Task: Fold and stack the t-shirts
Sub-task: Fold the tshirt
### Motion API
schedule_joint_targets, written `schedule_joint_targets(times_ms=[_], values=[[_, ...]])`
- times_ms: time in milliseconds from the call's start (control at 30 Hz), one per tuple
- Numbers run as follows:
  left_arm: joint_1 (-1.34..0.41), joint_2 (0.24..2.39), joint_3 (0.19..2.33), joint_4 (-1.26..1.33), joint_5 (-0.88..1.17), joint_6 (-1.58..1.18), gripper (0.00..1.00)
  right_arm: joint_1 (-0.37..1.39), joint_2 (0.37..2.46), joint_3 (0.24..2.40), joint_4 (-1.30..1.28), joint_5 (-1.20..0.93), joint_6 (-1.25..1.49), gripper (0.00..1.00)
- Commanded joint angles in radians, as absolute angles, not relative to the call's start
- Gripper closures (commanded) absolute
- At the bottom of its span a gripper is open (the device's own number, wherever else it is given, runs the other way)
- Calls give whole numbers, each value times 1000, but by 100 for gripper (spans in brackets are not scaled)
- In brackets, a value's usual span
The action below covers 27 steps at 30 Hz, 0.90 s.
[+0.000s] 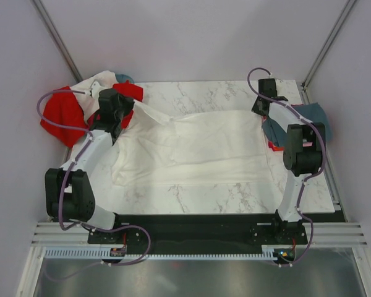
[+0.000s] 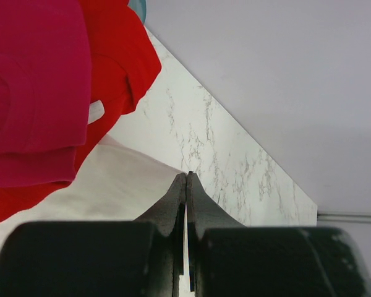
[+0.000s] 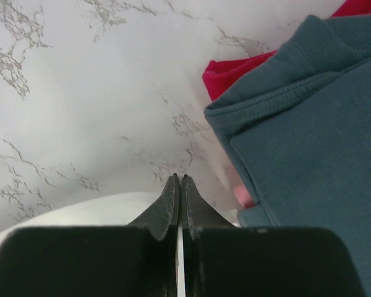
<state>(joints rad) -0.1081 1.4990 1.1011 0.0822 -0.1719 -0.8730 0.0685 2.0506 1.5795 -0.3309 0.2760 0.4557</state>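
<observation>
A white shirt [image 1: 198,148] lies spread flat across the middle of the marble counter [image 1: 191,199], held between two robot arms.
The left hand [image 2: 187,179] is clenched on the white shirt's far-left sleeve, beside the heaped red shirts [image 1: 62,112] and a magenta shirt [image 2: 31,93]. The right hand [image 3: 179,180] is clenched on its far-right edge, next to a folded grey-blue shirt [image 3: 309,136].

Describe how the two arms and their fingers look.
Both the left arm and right arm have white tubular links joined by chunky black joint housings. A lilac cable loops along each. The fingers are matte black and taper to thin tips.
</observation>
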Motion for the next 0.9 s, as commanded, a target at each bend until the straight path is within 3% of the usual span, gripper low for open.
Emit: schedule_joint_targets(times_ms=[0, 867], values=[[-109, 1414, 1077, 78, -166, -848, 98, 52, 1977, 1551, -350, 262, 472, 100], [-143, 1169, 888, -98, -299, -828, 98, 44, 1717, 1240, -313, 209, 502, 100]])
